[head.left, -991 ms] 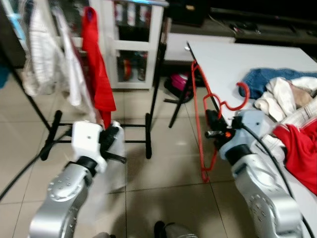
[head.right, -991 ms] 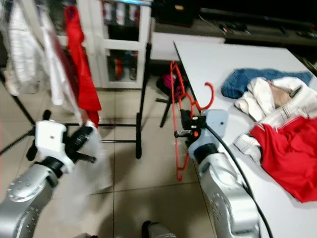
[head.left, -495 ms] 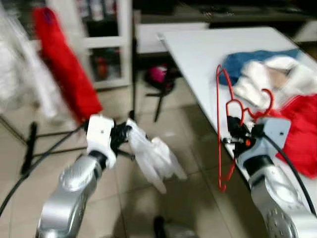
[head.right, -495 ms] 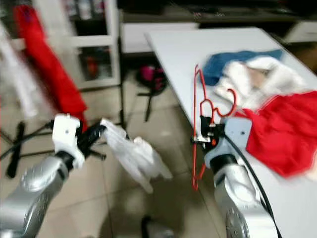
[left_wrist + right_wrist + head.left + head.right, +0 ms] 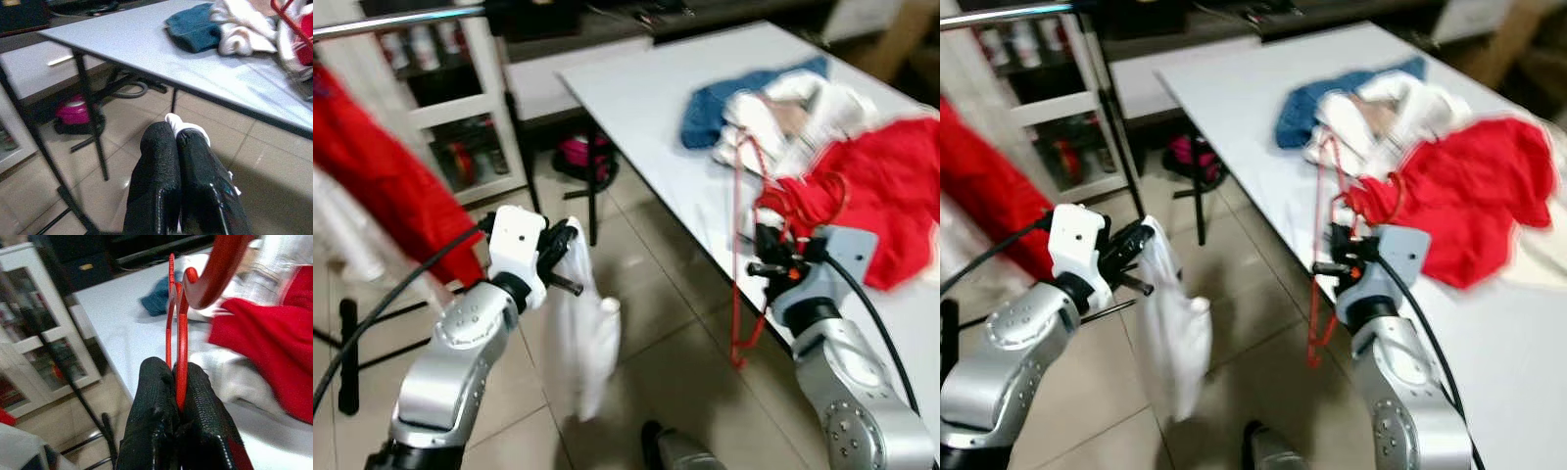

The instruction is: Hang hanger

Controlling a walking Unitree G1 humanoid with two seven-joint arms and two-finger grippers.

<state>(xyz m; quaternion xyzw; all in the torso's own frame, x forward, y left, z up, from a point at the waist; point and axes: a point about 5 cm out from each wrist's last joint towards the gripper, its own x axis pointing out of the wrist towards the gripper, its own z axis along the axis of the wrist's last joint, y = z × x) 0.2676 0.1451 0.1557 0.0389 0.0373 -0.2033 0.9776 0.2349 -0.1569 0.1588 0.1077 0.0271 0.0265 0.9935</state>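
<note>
Gripping a thin red wire hanger (image 5: 740,257), the right gripper (image 5: 766,257) stands at about 4 o'clock in the left eye view, just off the near edge of the white rectangular table (image 5: 656,88). In the right wrist view its two black fingers (image 5: 150,401) are pressed fully together on the hanger's wire (image 5: 181,357), with no gap visible between them, and the hanger's curved hook (image 5: 217,269) rises above the fingertips. The hanger hangs roughly upright, its lower end below the table edge over the beige tiled floor (image 5: 675,343) and its hook near the clothes pile. The left gripper (image 5: 558,262) is at about 9 o'clock, closed fully on a limp white cloth garment (image 5: 582,343) that hangs down from it toward the floor; in the left wrist view the black fingers (image 5: 156,171) meet with a tuft of white fabric (image 5: 183,125) protruding at their tips. On the table, at about 2 o'clock, lie a crumpled blue cloth (image 5: 724,93), a heap of white clothes (image 5: 773,117) and a red garment (image 5: 876,196), touching one another. At about 10 o'clock a red garment on the rack (image 5: 382,196) hangs under a metal rail (image 5: 401,20), before a white shelving unit (image 5: 450,108). A magenta object (image 5: 576,155) sits on the floor beneath the table.
</note>
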